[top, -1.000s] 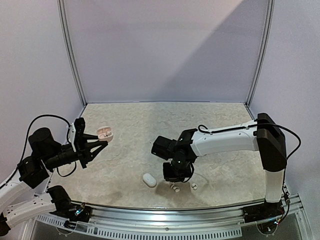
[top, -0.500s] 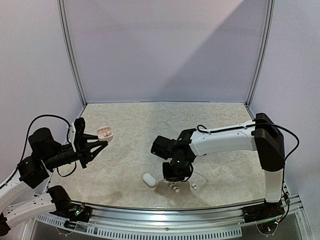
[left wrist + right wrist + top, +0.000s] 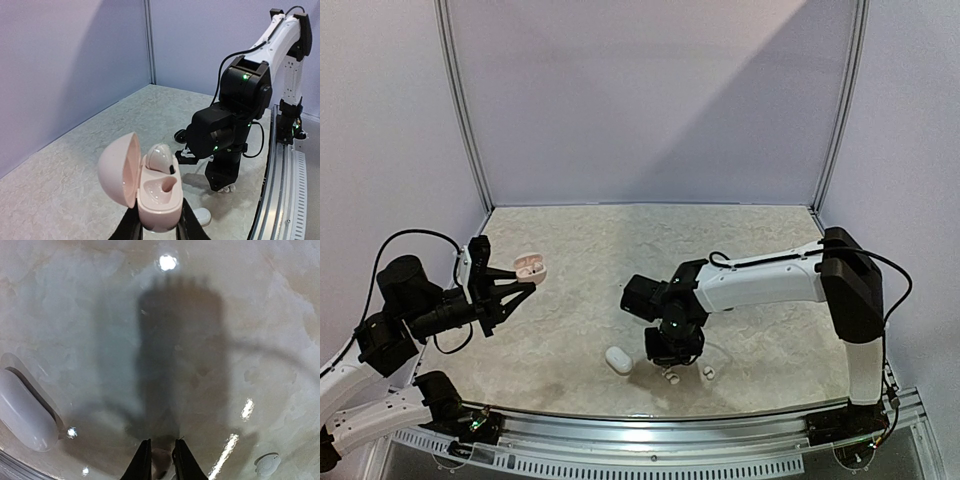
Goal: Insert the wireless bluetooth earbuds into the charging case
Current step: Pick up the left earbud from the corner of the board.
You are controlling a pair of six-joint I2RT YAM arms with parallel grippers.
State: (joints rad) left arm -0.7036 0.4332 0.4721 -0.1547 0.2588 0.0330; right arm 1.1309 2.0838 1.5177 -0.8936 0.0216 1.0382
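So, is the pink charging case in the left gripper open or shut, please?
Open: the pink charging case has its lid swung back, exposing one seated earbud and one empty socket.

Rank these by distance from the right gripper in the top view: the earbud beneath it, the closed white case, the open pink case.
1. Earbud, on the table at the right gripper fingertips.
2. Closed white case, on the table just toward the left arm's side.
3. Open pink case, far across, held up in the left gripper.
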